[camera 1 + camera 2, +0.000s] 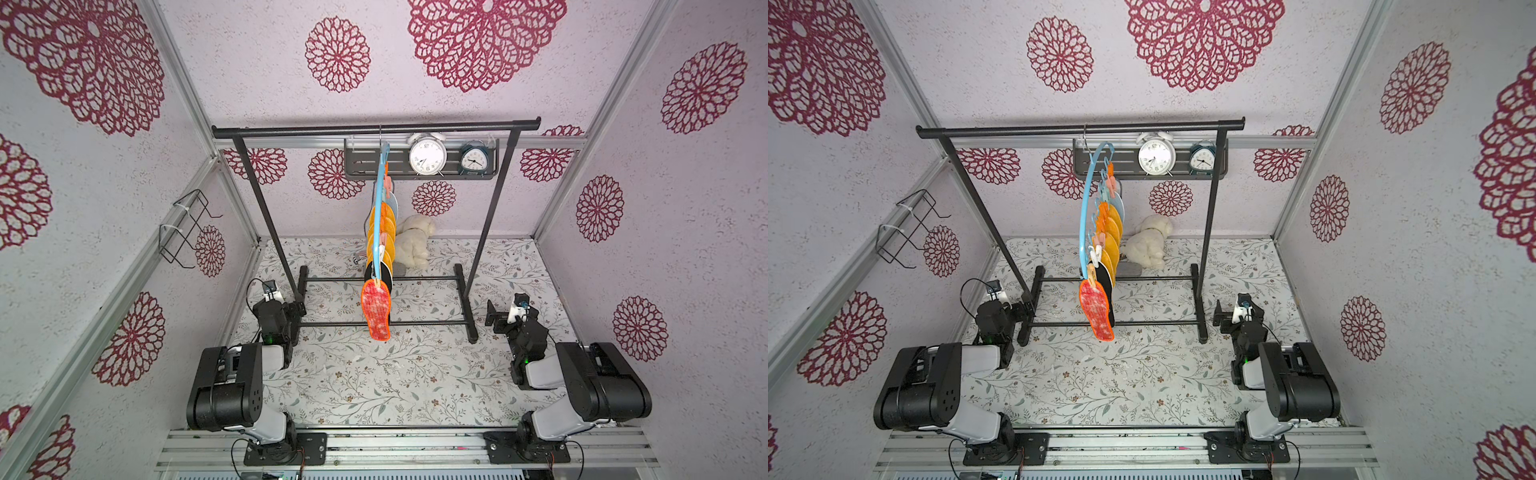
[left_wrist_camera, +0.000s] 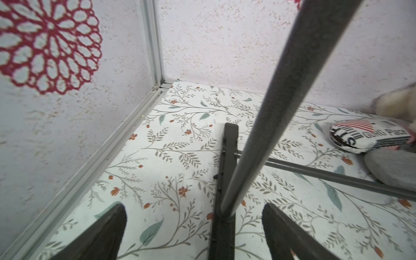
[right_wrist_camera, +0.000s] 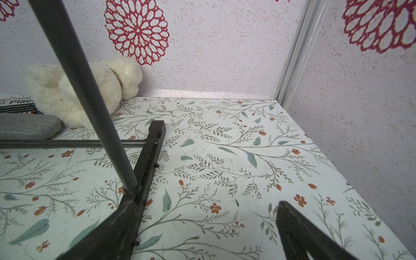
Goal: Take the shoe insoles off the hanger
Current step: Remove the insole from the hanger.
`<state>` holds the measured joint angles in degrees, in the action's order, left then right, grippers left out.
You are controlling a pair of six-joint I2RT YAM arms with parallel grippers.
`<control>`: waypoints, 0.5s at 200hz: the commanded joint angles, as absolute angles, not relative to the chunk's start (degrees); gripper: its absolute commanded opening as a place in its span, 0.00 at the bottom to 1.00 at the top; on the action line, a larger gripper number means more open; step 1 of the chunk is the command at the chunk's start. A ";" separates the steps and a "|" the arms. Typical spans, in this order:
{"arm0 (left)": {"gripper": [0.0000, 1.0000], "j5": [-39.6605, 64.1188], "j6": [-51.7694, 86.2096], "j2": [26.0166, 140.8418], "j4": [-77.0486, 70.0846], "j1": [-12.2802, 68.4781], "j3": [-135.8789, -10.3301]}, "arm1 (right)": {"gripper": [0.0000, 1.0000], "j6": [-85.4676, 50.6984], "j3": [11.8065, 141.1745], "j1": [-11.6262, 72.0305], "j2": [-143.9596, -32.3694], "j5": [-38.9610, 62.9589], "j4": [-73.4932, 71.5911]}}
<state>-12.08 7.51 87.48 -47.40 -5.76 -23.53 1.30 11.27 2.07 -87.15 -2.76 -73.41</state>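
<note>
Both top views: shoe insoles (image 1: 386, 224) all pegged on hanger (image 1: 377, 208), red insole (image 1: 376, 309) frontmost. Left gripper (image 1: 296, 309) sits at its 9 o'clock, right gripper (image 1: 496, 320) at 3, both low. Left wrist: fingers (image 2: 112, 225) wide, empty, rack foot (image 2: 227, 157) between. Right wrist: fingers (image 3: 297, 225) wide, empty. Suggest raising one arm, gripping red insole low, pulling straight down.

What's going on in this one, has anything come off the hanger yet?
Nothing is being handled yet. The left claw and right claw are both open and empty, low beside the feet of the black rack. The light-blue hanger hangs from the rack's bar, carrying the red insole in front, a black insole behind it, then the orange insoles.
</note>
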 commanded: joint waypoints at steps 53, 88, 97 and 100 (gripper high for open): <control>0.97 -14.70 32.12 59.66 -2.30 -3.93 -39.05 | 0.94 -11.15 28.70 2.24 -63.82 -2.17 -29.32; 0.97 3.29 41.15 53.63 2.26 -2.56 -39.69 | 0.87 -14.40 34.35 3.64 -56.67 7.57 -12.65; 0.97 4.63 42.17 51.86 5.17 -1.36 -40.16 | 0.85 -13.69 35.78 4.90 -55.74 11.26 -9.96; 0.97 5.06 42.43 51.33 5.89 -0.96 -40.16 | 0.84 -13.29 36.19 5.45 -55.54 13.14 -9.40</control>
<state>-5.39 34.35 54.35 -6.70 -3.38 -40.34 -10.96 32.49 2.87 -58.08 2.61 -24.27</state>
